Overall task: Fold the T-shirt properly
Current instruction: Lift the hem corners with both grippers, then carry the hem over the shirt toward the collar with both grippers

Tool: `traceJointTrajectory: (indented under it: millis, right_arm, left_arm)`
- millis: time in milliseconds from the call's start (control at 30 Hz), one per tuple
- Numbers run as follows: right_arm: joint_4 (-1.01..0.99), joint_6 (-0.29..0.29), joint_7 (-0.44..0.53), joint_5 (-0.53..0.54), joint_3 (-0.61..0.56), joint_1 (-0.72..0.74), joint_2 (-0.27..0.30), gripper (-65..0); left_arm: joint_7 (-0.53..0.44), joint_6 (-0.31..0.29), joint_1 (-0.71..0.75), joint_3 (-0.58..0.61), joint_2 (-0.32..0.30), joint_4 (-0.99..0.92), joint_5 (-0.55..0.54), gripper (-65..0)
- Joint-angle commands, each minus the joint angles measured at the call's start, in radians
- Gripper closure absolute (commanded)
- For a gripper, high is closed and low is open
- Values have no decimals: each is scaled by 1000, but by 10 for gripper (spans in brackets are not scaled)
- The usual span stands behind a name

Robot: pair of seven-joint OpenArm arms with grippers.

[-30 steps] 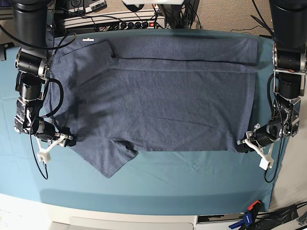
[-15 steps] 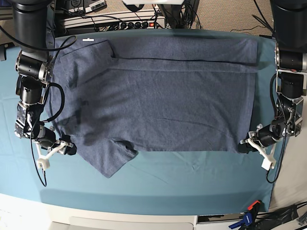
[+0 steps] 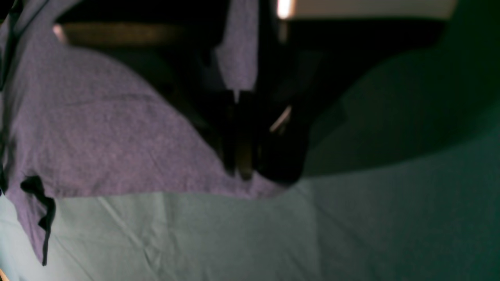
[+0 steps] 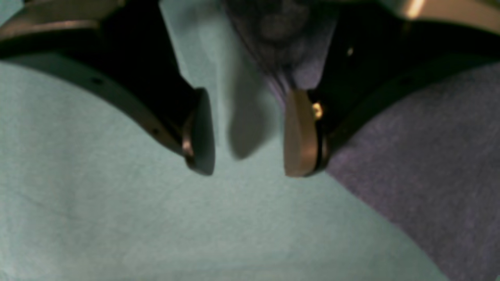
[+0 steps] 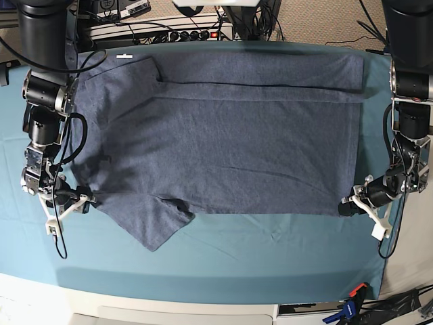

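The T-shirt (image 5: 223,142) lies partly folded on the teal table cloth (image 5: 223,257), with 1 sleeve (image 5: 159,227) pointing toward the far edge. The left gripper (image 5: 346,207) is clamped on the T-shirt's far corner; in the left wrist view its jaws are pressed together over the fabric edge (image 3: 238,183). The right gripper (image 4: 248,132) stands at the opposite far corner with its jaws apart, 1 fingertip (image 4: 299,132) touching the fabric edge, the other over bare cloth. Power strips (image 5: 162,30) sit beyond the near edge.
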Motion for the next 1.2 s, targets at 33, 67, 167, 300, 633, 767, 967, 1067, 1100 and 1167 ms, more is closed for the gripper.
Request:
traceJointTrajectory:
  millis: [33,67,167,300,633,767,967,1067,1100,1167]
  right_arm:
    - [14,11,24,10,2,32,0,-352]
    - [14,11,21,10,2,30,-9,-368]
    - [14,11,18,11,2,25,-34,-370]
    - [14,11,12,13,2,25,-61,-370]
    - [14,11,-5,14,2,25,-86,-369]
    - [14,11,-12,40,2,25,-89,-338]
    - [14,11,-26,55,2,24,-89,-71]
    - [14,11,-37,55,2,24,-89,0]
    - [14,11,-40,55,2,24,-88,0]
    - [14,11,-41,54,2,19,-88,0]
  left_arm:
    - [-18,-18,-34,-4,-17,13,-34,0]
    - [-18,-34,-34,-4,-17,13,-34,0]
    - [-18,-53,-34,-4,-16,13,-34,0]
    - [-14,-52,-34,-4,-17,13,-34,0]
    - [-15,-53,-31,-4,-16,13,-34,0]
    - [-15,-53,-31,-4,-16,13,-34,0]
    - [-15,-53,-31,-4,-16,13,-34,0]
    - [-15,-53,-31,-4,-16,13,-34,0]
    - [-14,-53,-31,-4,-16,13,-34,0]
    - [-14,-53,-31,-4,-17,13,-34,0]
